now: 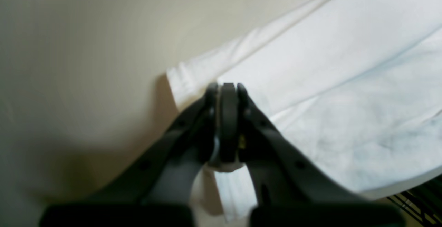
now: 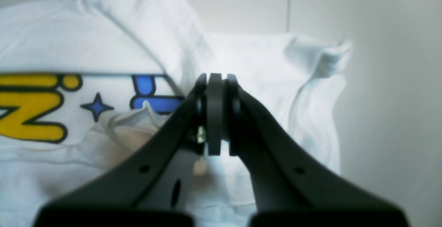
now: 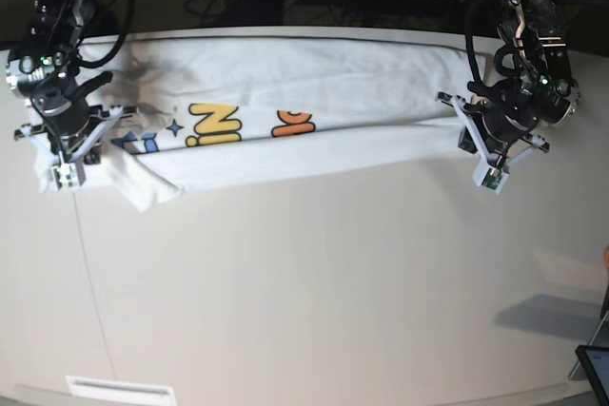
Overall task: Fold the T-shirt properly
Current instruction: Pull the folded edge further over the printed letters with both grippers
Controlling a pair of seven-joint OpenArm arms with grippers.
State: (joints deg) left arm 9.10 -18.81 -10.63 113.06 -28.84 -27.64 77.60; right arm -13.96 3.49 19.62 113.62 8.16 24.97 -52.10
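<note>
Stretching sideways across the far half of the pale table (image 3: 304, 311), the large white cotton T-shirt with the colourful print (image 3: 285, 121) lies as a long band, its long axis running from one arm to the other. At the base view's left end the right gripper (image 3: 67, 170), jaws pressed together, seems to pinch cloth; at the right end the left gripper (image 3: 492, 176) is likewise closed at the shirt's corner, so each arm has its own end.
</note>
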